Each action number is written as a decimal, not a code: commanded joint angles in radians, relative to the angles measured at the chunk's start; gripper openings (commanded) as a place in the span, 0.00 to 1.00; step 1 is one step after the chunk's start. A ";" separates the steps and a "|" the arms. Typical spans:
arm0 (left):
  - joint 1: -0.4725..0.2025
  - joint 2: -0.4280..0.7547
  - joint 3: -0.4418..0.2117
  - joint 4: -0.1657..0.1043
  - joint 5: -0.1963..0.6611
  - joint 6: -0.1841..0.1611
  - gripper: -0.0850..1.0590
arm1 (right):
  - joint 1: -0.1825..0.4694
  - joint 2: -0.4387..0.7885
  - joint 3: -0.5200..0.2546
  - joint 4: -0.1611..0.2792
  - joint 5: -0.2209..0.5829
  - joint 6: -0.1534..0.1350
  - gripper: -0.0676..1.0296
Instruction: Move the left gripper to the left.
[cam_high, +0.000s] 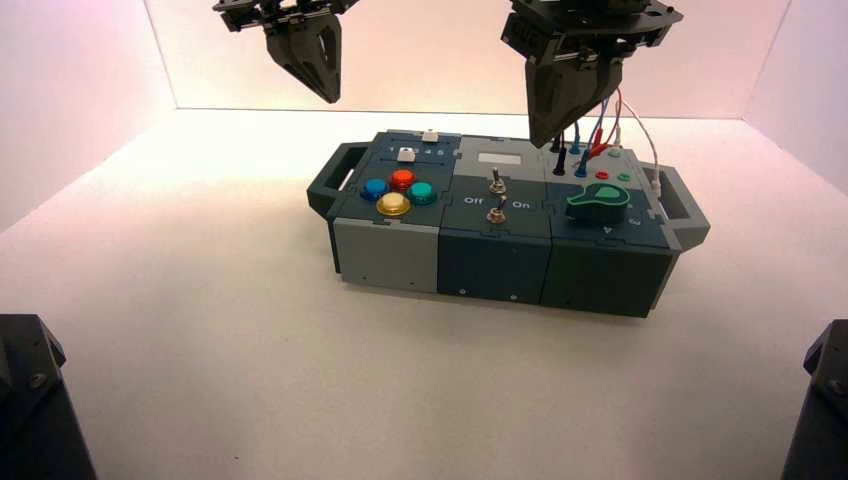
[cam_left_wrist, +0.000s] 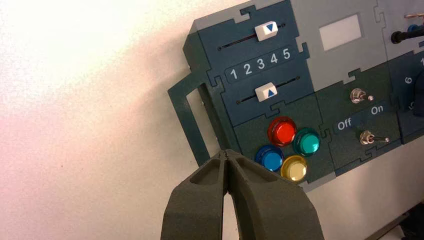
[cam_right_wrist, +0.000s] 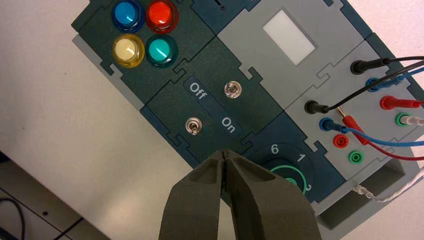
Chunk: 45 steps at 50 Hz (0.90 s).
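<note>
- Left pincer (cam_high: 318, 82) hangs high above the desk (cam_high: 200, 330), over the box (cam_high: 500, 250)'s left handle end, tips pressed together, gripping nothing.
- Step judged: sideways move not visibly done; next needs a plain lateral shift to the robot's left, height kept, clear of the handle (cam_left_wrist: 192, 120).
- Right pincer (cam_high: 555, 125) is up over the box's wired right section, also closed and empty.
- Pincers: matte dark wedges tapering to a point.
- Box: flat interlocking panels, dark teal and grey; four glossy domed buttons (cam_left_wrist: 287, 145), two white sliders (cam_left_wrist: 266, 31), two metal toggles (cam_right_wrist: 232, 90).
</note>
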 joint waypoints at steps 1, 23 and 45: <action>-0.005 -0.029 -0.017 -0.003 -0.003 0.003 0.05 | -0.002 -0.020 -0.009 0.002 -0.005 -0.002 0.04; -0.006 -0.031 -0.015 -0.003 -0.003 0.005 0.05 | -0.002 -0.020 -0.009 0.002 -0.006 -0.002 0.04; 0.006 -0.031 -0.015 0.005 0.011 0.008 0.05 | -0.002 -0.026 -0.006 0.002 -0.005 -0.002 0.04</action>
